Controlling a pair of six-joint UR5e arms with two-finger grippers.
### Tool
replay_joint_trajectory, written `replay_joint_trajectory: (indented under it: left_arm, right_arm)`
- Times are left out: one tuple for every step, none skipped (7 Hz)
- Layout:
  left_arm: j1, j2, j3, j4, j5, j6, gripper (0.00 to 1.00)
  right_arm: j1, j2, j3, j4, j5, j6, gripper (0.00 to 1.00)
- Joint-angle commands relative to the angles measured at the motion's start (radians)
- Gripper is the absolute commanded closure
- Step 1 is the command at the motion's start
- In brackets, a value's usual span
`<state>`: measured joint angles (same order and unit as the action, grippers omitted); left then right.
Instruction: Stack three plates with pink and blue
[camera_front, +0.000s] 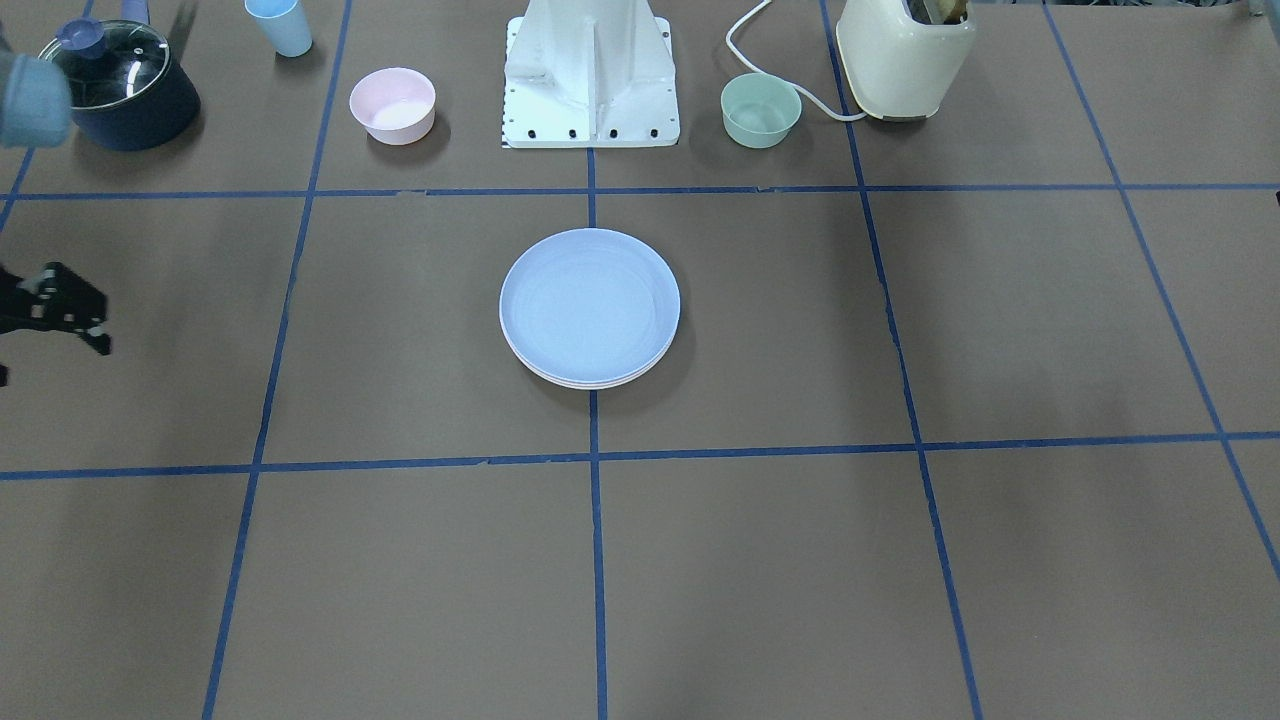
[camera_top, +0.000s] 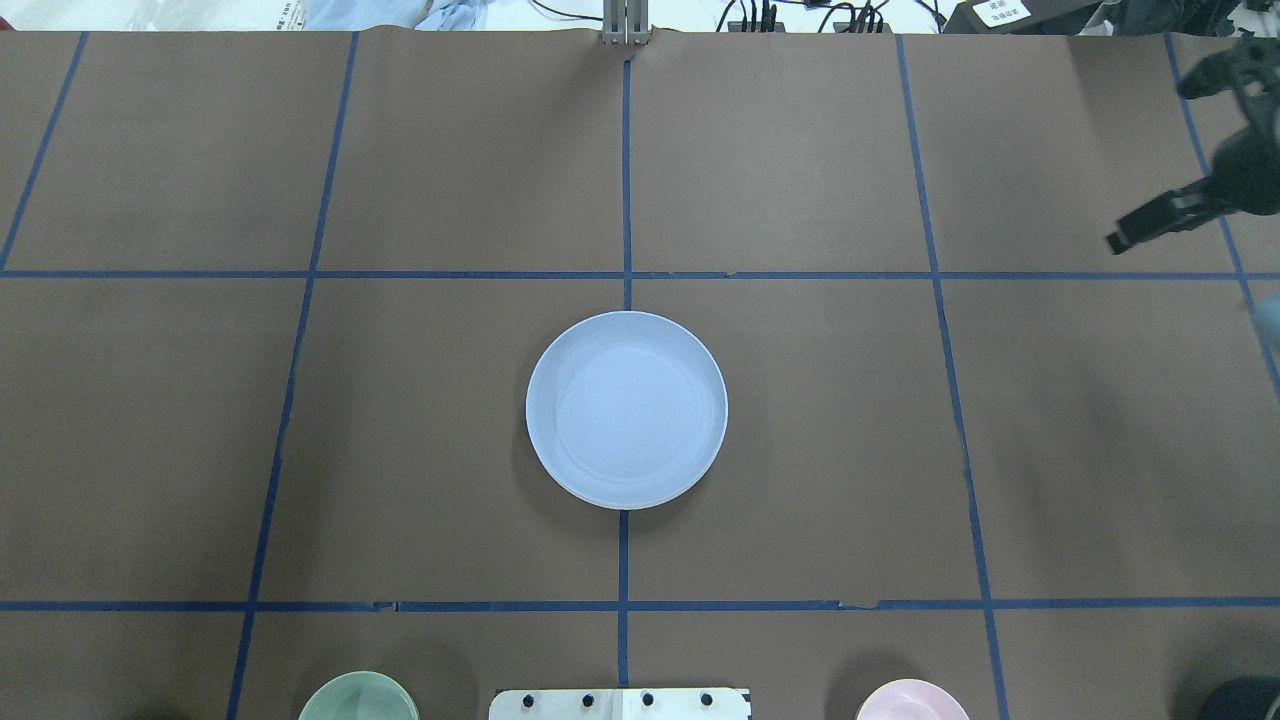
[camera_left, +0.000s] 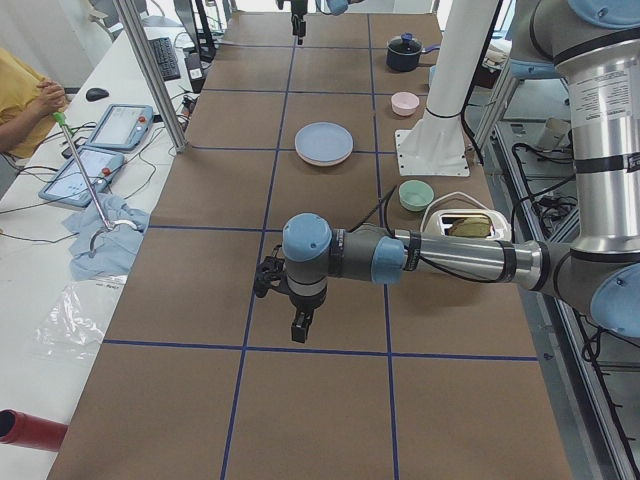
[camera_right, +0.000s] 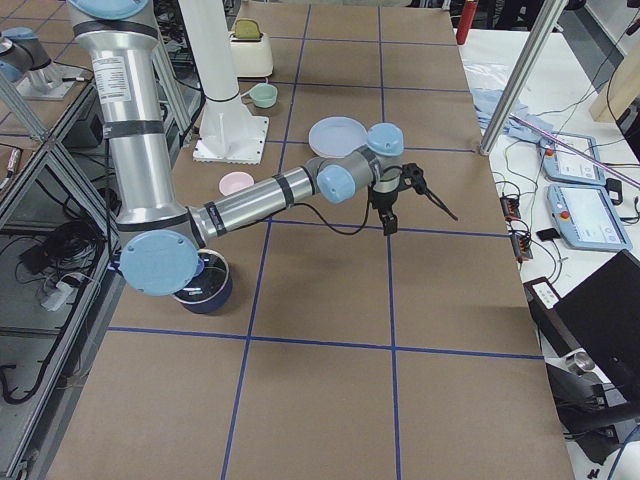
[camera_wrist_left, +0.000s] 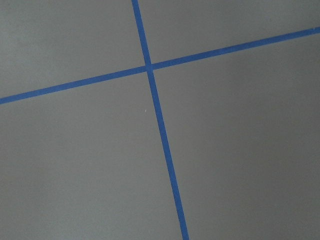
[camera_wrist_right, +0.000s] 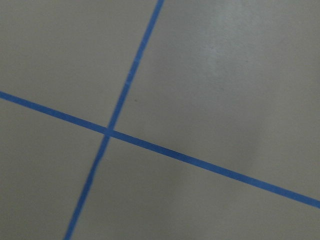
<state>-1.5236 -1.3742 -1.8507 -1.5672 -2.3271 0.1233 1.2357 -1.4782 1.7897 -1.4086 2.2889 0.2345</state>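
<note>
The three plates lie in one stack at the table's centre, the light-blue plate (camera_front: 590, 300) on top; it also shows in the overhead view (camera_top: 627, 408). Two pale rims (camera_front: 590, 382) show under its front edge, and their colours are hard to tell. My right gripper (camera_top: 1150, 168) hangs open and empty far off at the table's right end, well away from the stack; the exterior right view (camera_right: 420, 222) shows its fingers spread. My left gripper (camera_left: 298, 325) shows only in the exterior left view, over bare table, and I cannot tell whether it is open or shut.
Along the robot's side stand a small pink bowl (camera_front: 392, 105), a mint-green bowl (camera_front: 760, 110), a light-blue cup (camera_front: 280, 25), a dark pot with a glass lid (camera_front: 120, 85), a cream toaster (camera_front: 905, 60) and the robot's base (camera_front: 592, 75). Both wrist views show only table and blue tape.
</note>
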Motion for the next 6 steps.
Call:
replay_joint_trajectory:
  left_arm:
    - [-0.006,0.000,0.008,0.036,0.009,0.001,0.00]
    - [-0.009,0.000,0.007,0.033,0.008,0.002,0.00]
    - [-0.013,0.001,0.007,0.033,0.009,0.002,0.00]
    - [-0.013,0.001,0.008,0.029,0.008,0.005,0.00]
    - [-0.013,0.001,0.014,0.030,0.012,0.006,0.00]
    - [-0.012,-0.003,0.027,0.027,0.035,-0.004,0.00]
  right_arm:
    - [0.222,-0.187,-0.068,0.008,0.050,-0.246,0.00]
    - [0.299,-0.241,-0.061,0.013,0.053,-0.253,0.00]
    - [0.348,-0.273,-0.053,0.013,0.040,-0.268,0.00]
    - [0.387,-0.275,-0.049,-0.001,0.040,-0.335,0.00]
    - [0.387,-0.280,-0.050,-0.025,0.038,-0.374,0.00]
    - [0.377,-0.280,-0.049,-0.050,0.034,-0.374,0.00]
